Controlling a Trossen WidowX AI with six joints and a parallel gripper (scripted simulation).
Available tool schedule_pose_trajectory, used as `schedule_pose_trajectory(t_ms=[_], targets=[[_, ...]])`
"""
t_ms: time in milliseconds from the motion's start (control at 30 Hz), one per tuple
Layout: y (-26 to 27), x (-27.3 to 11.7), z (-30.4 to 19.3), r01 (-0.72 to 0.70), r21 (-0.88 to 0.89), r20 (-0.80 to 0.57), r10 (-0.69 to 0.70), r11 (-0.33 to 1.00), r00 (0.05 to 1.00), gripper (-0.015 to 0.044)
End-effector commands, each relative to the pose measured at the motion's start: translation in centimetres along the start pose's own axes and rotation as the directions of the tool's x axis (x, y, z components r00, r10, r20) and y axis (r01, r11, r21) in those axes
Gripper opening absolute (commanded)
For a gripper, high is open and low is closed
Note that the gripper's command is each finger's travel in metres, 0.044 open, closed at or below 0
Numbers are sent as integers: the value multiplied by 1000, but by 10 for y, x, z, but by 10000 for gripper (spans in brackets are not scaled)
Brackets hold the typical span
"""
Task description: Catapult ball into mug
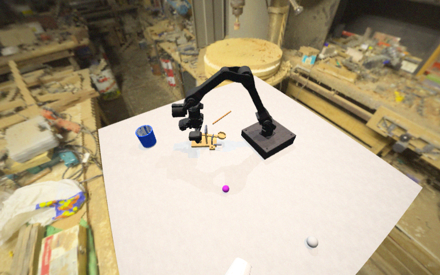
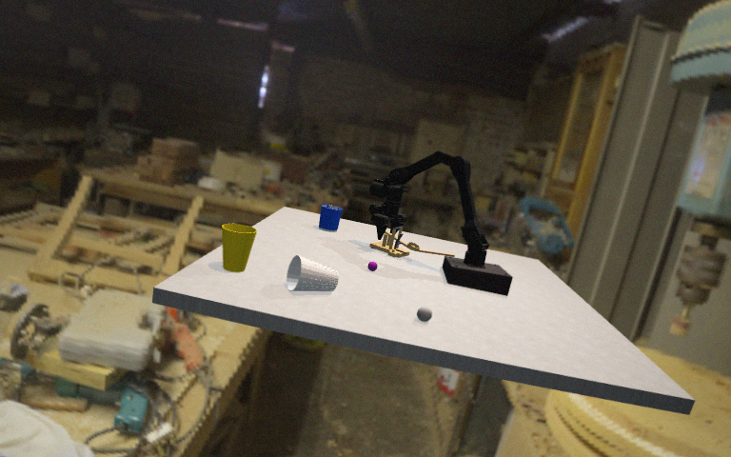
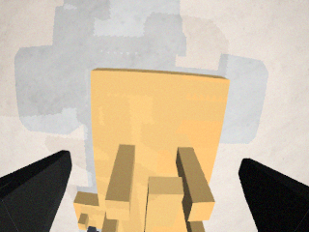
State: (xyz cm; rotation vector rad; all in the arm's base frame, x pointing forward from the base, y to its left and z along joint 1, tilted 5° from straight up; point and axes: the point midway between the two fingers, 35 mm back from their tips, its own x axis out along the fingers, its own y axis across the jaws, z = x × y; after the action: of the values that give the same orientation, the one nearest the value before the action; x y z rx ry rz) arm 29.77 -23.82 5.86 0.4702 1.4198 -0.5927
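The wooden catapult [image 1: 198, 145] [image 2: 380, 247] [image 3: 159, 106] stands on the table, its round cup [image 1: 221, 135] toward the arm's base; no ball shows in it. The blue mug [image 1: 147, 137] [image 2: 329, 218] stands upright beyond the catapult's other end. A magenta ball [image 1: 226, 188] [image 2: 372, 266] lies on the table, apart from the catapult. My gripper [image 1: 196, 137] [image 2: 388, 232] [image 3: 158, 165] is open and empty, pointing down low over the catapult. In the wrist view its fingers are on either side of the catapult's uprights, with gaps on both sides. The cup is outside the wrist view.
A grey-white ball [image 1: 312, 241] [image 2: 424, 314] lies near a table edge. A white cup [image 1: 239, 267] [image 2: 319, 275] lies on its side. A yellow cup [image 2: 237, 250] stands upright. A thin orange stick [image 1: 222, 117] [image 2: 437, 252] lies off to one side of the catapult.
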Motion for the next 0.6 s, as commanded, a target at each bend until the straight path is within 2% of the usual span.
schedule_pose_trajectory(t_ms=[0, 200, 567], targets=[[0, 6, -1, 2, -4, -1, -2, 1000, 1000, 440], [0, 14, -2, 2, -4, -2, -2, 1000, 1000, 440], [0, 11, -1, 0, 0, -1, 0, 1000, 1000, 151]])
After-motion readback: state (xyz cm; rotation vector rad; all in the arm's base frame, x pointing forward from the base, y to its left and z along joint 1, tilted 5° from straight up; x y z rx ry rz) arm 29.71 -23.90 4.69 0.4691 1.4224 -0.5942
